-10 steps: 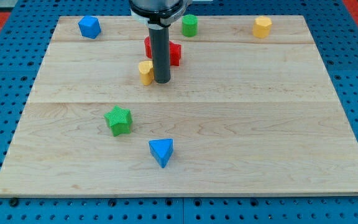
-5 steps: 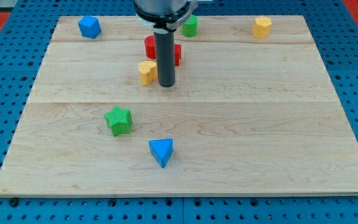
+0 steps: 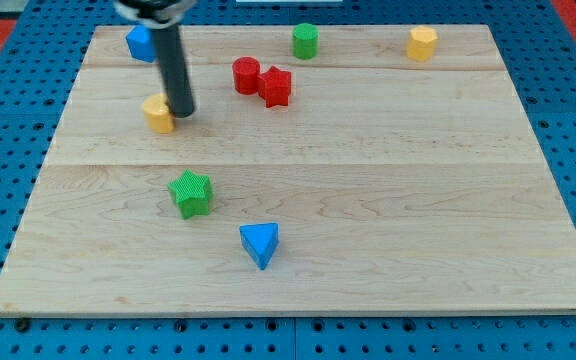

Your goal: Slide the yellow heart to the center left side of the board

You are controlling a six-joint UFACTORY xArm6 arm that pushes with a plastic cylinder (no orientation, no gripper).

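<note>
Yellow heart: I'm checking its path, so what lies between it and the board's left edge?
Nothing: the camera view shows bare wood from the yellow heart to the left edge; my tip is against its right side.

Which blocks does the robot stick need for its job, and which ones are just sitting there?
Needed:
- small yellow heart block
- my tip, touching the heart's right side
- wooden board

Just sitting there:
- blue block
- green cylinder
- yellow block
- red cylinder
- red star
- green star
- blue triangle
</note>
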